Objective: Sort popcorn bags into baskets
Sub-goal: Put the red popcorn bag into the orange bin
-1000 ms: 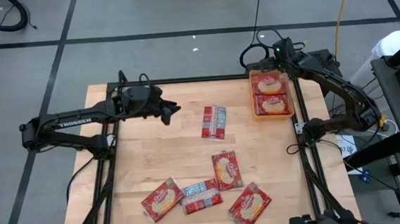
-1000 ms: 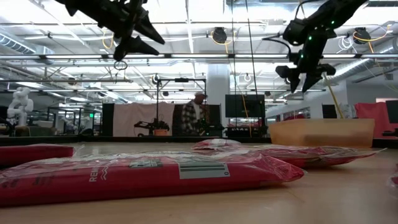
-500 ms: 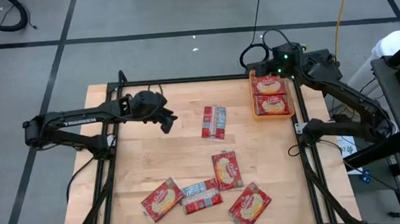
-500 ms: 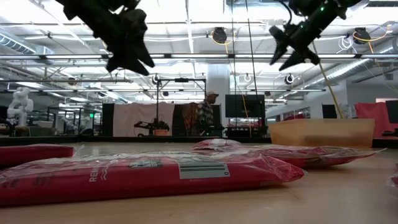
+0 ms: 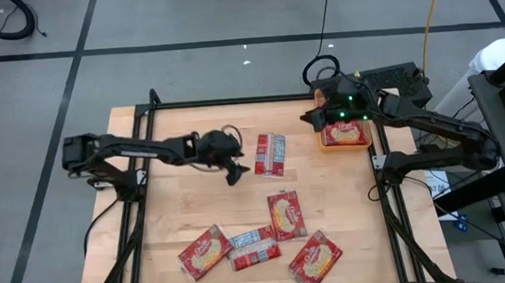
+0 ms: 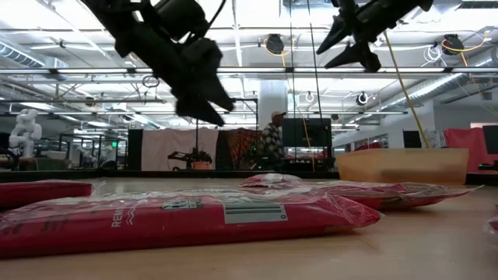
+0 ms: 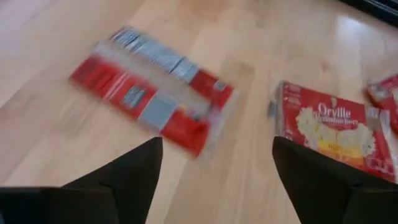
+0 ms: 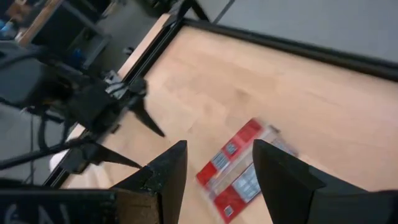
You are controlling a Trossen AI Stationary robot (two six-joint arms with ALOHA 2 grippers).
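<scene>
From above, five flat red popcorn bags are seen loose on the wooden desk (image 5: 176,200), and more lie in the orange basket (image 5: 365,139) at the desk's far right corner. The bag nearest the basket (image 5: 270,154) lies back side up, showing pale grey panels; another grey-backed bag (image 5: 253,247) sits in the near group, well apart from the basket, between two bags with a cream popcorn picture facing up (image 5: 204,252) (image 5: 315,258), and a fifth (image 5: 285,215) lies between that group and the grey-backed one. The left gripper (image 5: 237,173) hangs just beside the grey-backed bag, on the side away from the basket, empty. The right gripper (image 5: 311,118) is held at the basket's edge, over the desk. The low view alone shows the basket's translucent wall (image 6: 405,165) and a person standing in the room behind. In the left wrist view the jaws are spread wide and hold nothing; the word "Orville" is read on a face-up bag (image 7: 336,129). In the right wrist view the jaws stand partly apart, empty, above the grey-backed bag (image 8: 239,167), with the left gripper (image 8: 134,130) seen beyond.
</scene>
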